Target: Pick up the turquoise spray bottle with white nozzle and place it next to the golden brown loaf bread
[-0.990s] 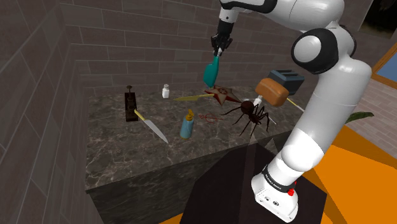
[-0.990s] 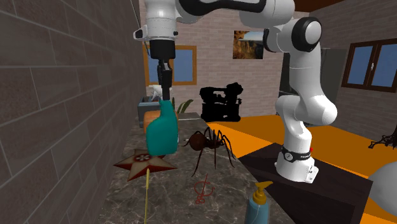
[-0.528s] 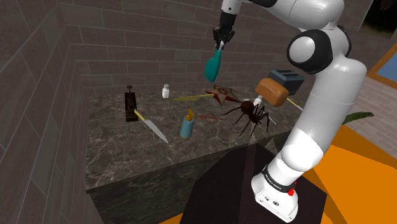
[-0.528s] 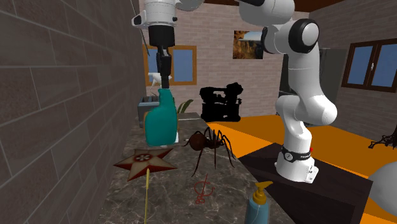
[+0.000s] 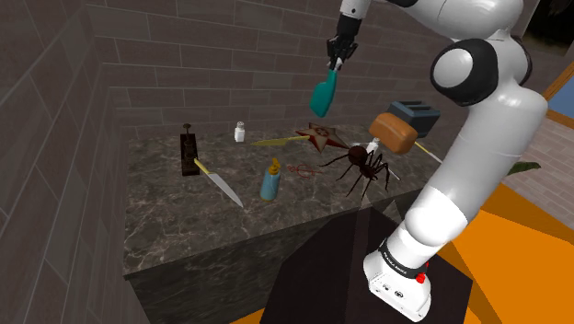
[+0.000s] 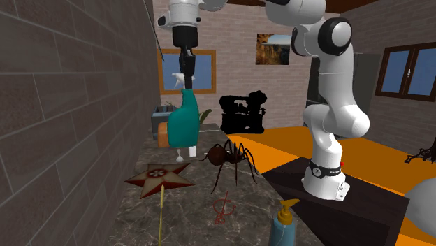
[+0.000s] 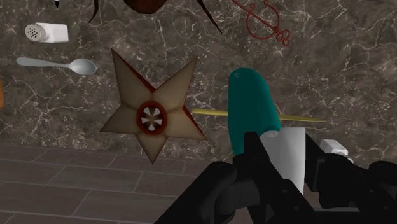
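Note:
My gripper (image 5: 338, 57) is shut on the white nozzle of the turquoise spray bottle (image 5: 323, 93), which hangs tilted well above the dark marble counter (image 5: 184, 216). In the second exterior view the bottle (image 6: 184, 121) dangles under the gripper (image 6: 186, 64), above the counter's far end. From the wrist, the black fingers (image 7: 256, 154) clasp the white nozzle (image 7: 286, 151), and the teal body (image 7: 253, 107) points away beside a star ornament (image 7: 153, 114). The golden brown loaf (image 5: 396, 133) lies on the counter to the shoulder view's right of the bottle, partly hidden behind it in the second exterior view (image 6: 162, 133).
A dark toaster (image 5: 416, 113) stands behind the loaf. A big spider figure (image 5: 363, 166), a star ornament (image 5: 319, 136), a salt shaker (image 5: 239, 132), a blue bottle with orange cap (image 5: 270, 179), a knife (image 5: 219, 184) and a dark block (image 5: 189, 152) lie on the counter. Brick walls close its far sides.
The gripper has carried the bottle up and toward the shoulder view's right, nearer the loaf. Nothing on the counter has moved.

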Robot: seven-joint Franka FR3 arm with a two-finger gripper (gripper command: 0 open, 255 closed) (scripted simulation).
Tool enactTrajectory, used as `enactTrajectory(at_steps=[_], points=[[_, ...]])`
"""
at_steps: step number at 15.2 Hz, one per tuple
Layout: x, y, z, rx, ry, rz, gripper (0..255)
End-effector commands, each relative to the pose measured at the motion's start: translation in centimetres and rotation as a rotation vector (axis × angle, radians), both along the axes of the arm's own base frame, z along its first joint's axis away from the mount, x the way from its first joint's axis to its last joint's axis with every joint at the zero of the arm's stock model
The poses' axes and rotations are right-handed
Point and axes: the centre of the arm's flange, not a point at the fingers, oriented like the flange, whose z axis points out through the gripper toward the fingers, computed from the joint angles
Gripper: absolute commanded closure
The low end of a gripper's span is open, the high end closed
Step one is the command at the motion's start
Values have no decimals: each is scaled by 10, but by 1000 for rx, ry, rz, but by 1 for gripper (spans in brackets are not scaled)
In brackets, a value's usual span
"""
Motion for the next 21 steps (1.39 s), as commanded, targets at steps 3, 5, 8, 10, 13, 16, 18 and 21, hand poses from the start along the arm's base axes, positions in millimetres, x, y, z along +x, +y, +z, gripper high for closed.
enactTrajectory(at_steps=[3, 5, 8, 10, 13, 16, 18, 21], points=[[-35, -42, -2, 0, 0, 1, 255], [-52, -61, -2, 0, 0, 1, 255], [-78, -91, -2, 0, 0, 1, 255], [-96, -111, -2, 0, 0, 1, 255], [-122, -140, -1, 0, 0, 1, 255], [-149, -170, -1, 0, 0, 1, 255], [-166, -190, -1, 0, 0, 1, 255], [-192, -219, -1, 0, 0, 1, 255]])
